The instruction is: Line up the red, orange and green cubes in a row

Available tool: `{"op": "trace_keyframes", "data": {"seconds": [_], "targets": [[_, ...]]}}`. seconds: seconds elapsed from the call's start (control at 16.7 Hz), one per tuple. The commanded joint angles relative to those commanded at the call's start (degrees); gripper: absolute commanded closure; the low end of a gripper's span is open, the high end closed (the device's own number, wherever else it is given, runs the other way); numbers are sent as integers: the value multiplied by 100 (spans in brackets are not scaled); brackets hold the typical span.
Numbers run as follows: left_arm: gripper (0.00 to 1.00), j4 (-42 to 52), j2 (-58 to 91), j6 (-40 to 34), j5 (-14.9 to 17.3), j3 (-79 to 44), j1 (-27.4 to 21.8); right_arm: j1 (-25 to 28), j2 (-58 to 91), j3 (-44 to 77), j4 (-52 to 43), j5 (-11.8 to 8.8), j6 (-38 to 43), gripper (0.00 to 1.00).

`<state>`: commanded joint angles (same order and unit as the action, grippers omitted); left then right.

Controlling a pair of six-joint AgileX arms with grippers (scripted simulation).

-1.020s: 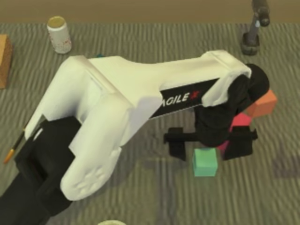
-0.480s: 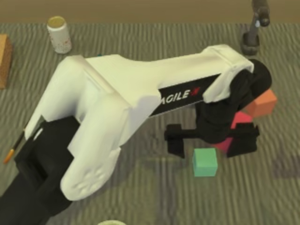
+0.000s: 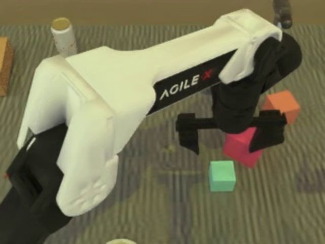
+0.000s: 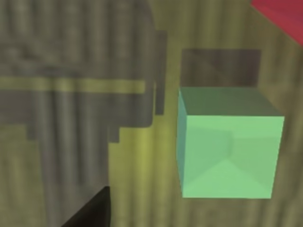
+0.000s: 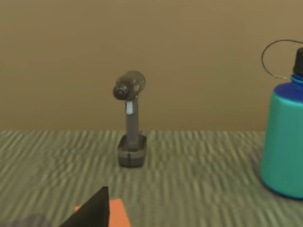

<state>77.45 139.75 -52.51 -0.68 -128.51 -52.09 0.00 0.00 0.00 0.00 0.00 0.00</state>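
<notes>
While the three cubes already sit close together on the right half of the desk (image 3: 152,213), the row reads as nearly made but not confirmed finished; judged from the top view, they run in a slanted line from lower centre-right to upper right.

Item 1. Left gripper (image 3: 229,136): centre-right of the top view, carried by the white AgileX arm that crosses the frame from lower left. Fingers spread wide apart, clamped on nothing. It hangs above the cubes; how high above them cannot be told.

Item 2. Red cube (image 3: 242,147): directly beneath the gripper's right-hand finger, partly covered by it. Only a corner shows in the upper right of the left wrist view.

Item 3. Green cube (image 3: 222,176): just below the gripper in the top view, lower left of the red cube, near it but apart. It fills the right half of the left wrist view, free on the desk.

Item 4. Orange cube (image 3: 282,104): upper right of the gripper, near the red cube; whether the two touch cannot be told, since the finger covers the gap.

Item 5. Right gripper (image 5: 90,210): absent from the top view; only a dark finger edge shows in the right wrist view, so its state cannot be told.

Remaining work, as a judgement: a spacing and alignment check, then clearing the arm.
</notes>
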Motion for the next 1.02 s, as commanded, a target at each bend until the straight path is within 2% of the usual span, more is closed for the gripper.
{"op": "trace_keyframes", "data": {"seconds": [0.24, 0.42, 0.66, 1.02], "targets": [[0, -49, -38, 9, -3, 65, -5, 5, 56, 56, -41, 1, -4, 0], [0, -370, -564, 93, -25, 575, 264, 56, 566, 559, -388, 1, -39, 0], [0, -1223, -2112, 363, -67, 2033, 984, 192, 2067, 2007, -1276, -4, -133, 0], [0, -3066, -5816, 1305, -109, 5338, 2463, 465, 5848, 5150, -3201, -6, -316, 0]]}}
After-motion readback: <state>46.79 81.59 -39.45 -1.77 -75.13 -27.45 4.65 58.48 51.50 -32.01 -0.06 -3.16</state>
